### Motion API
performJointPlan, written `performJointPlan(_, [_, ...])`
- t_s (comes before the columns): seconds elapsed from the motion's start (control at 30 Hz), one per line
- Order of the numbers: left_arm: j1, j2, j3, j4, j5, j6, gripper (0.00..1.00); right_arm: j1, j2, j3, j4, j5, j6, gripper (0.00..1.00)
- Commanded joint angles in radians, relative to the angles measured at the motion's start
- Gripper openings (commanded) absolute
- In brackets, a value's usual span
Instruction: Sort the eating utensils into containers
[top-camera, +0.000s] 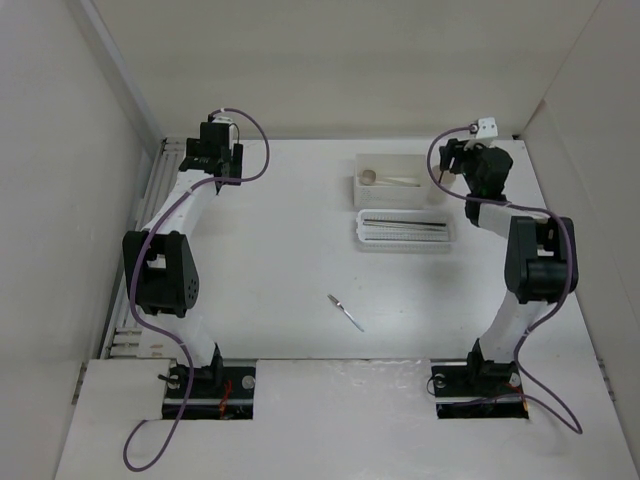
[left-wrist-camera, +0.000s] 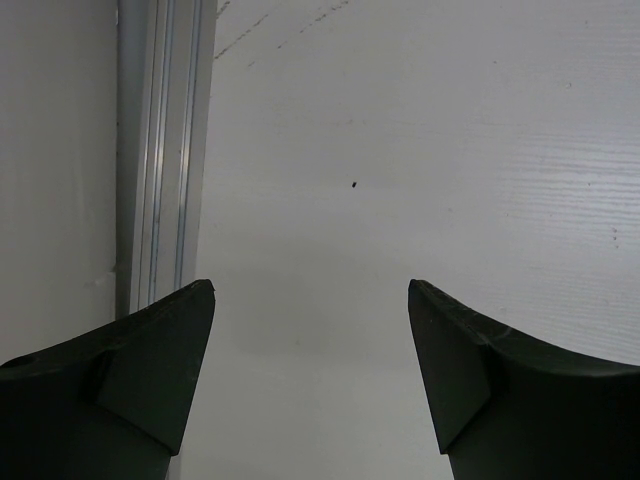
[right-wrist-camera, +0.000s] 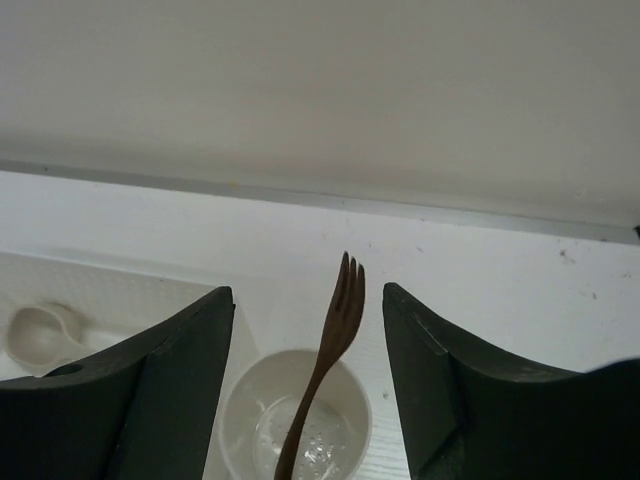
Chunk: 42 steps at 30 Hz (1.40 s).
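My right gripper (right-wrist-camera: 307, 292) hangs open over a small cream round cup (right-wrist-camera: 232, 395). A brown fork (right-wrist-camera: 338, 320) stands in the cup, tines up, between the fingers and touching neither. In the top view this gripper (top-camera: 450, 160) is at the far right, just right of the rectangular box (top-camera: 400, 193), which holds a beige spoon (top-camera: 385, 178). The mesh basket tray (top-camera: 405, 240) in front of the box holds thin dark chopsticks (top-camera: 405, 222). A small silver fork (top-camera: 346, 312) lies on the table. My left gripper (left-wrist-camera: 311, 285) is open over bare table at the far left (top-camera: 218, 150).
A metal rail (left-wrist-camera: 165, 150) runs along the left wall beside my left gripper. White walls enclose the table on the left, back and right. The back wall's foot (right-wrist-camera: 400, 205) lies just beyond the cup. The box's far wall (right-wrist-camera: 120, 285) and the spoon bowl (right-wrist-camera: 35, 335) show left of my right fingers.
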Motion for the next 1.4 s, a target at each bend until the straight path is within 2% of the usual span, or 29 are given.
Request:
performJointPlan(0.0, [0.000,-0.035,0.025,0.027,-0.017,0.003,0.75,-0.004,-0.143,-0.002,0.042,-0.035,-0.023,0.67])
performJointPlan(0.1, [0.000,-0.046,0.025,0.027,-0.008,0.003,0.75,0.015,-0.257,-0.022,0.024,-0.026,-0.043,0.69])
performJointPlan(0.2, [0.000,-0.057,0.025,0.027,0.001,-0.006,0.75,0.064,-0.379,-0.002,-0.083,0.020,-0.121,0.71])
performJointPlan(0.3, [0.000,-0.066,0.025,0.027,0.012,-0.015,0.75,0.194,-0.435,0.102,-0.414,0.078,-0.233,0.79])
performJointPlan(0.33, [0.000,-0.066,0.025,0.027,0.021,-0.016,0.75,0.278,-0.435,0.131,-0.620,0.101,-0.253,0.81])
performJointPlan(0.43, [0.000,-0.090,0.025,0.027,0.032,-0.025,0.75,0.412,-0.435,0.171,-0.871,0.102,-0.279,0.90])
performJointPlan(0.47, [0.000,-0.103,0.015,0.027,0.032,-0.025,0.75,0.505,-0.435,0.171,-0.983,0.102,-0.279,0.93])
performJointPlan(0.5, [0.000,-0.103,0.006,0.027,0.044,-0.034,0.75,0.559,-0.450,0.127,-1.016,0.111,-0.258,0.97])
performJointPlan(0.57, [0.000,-0.130,-0.004,0.027,0.056,-0.043,0.75,0.668,-0.482,0.064,-1.063,0.146,-0.221,1.00])
performJointPlan(0.6, [0.000,-0.130,-0.017,0.027,0.072,-0.043,0.75,0.778,-0.483,0.002,-1.074,0.201,-0.206,1.00])
performJointPlan(0.7, [0.000,-0.156,-0.028,0.027,0.092,-0.054,0.75,0.909,-0.507,-0.062,-1.113,0.244,-0.089,1.00])
performJointPlan(0.77, [0.000,-0.182,-0.047,0.027,0.092,-0.063,0.75,0.950,-0.535,-0.131,-1.113,0.244,-0.002,0.93])
performJointPlan(0.9, [-0.018,-0.207,-0.069,0.036,0.102,-0.063,0.75,1.042,-0.558,-0.246,-1.027,0.249,0.060,0.81])
performJointPlan(0.93, [-0.018,-0.222,-0.069,0.036,0.102,-0.063,0.75,1.043,-0.547,-0.246,-1.027,0.261,0.070,0.81])
performJointPlan(0.97, [-0.032,-0.222,-0.078,0.036,0.090,-0.054,0.75,1.043,-0.536,-0.260,-1.027,0.272,0.080,0.77])
performJointPlan(1.0, [-0.047,-0.236,-0.078,0.036,0.090,-0.054,0.75,1.043,-0.510,-0.260,-1.027,0.282,0.089,0.66])
performJointPlan(1.07, [-0.047,-0.249,-0.089,0.045,0.078,-0.045,0.75,1.043,-0.475,-0.249,-1.025,0.319,0.123,0.62])
performJointPlan(1.27, [-0.056,-0.298,-0.118,0.054,0.087,-0.045,0.76,1.076,-0.362,-0.209,-1.027,0.248,0.100,0.62])
performJointPlan(1.37, [-0.056,-0.307,-0.127,0.054,0.087,-0.045,0.76,1.076,-0.341,-0.200,-1.039,0.238,0.144,0.60])
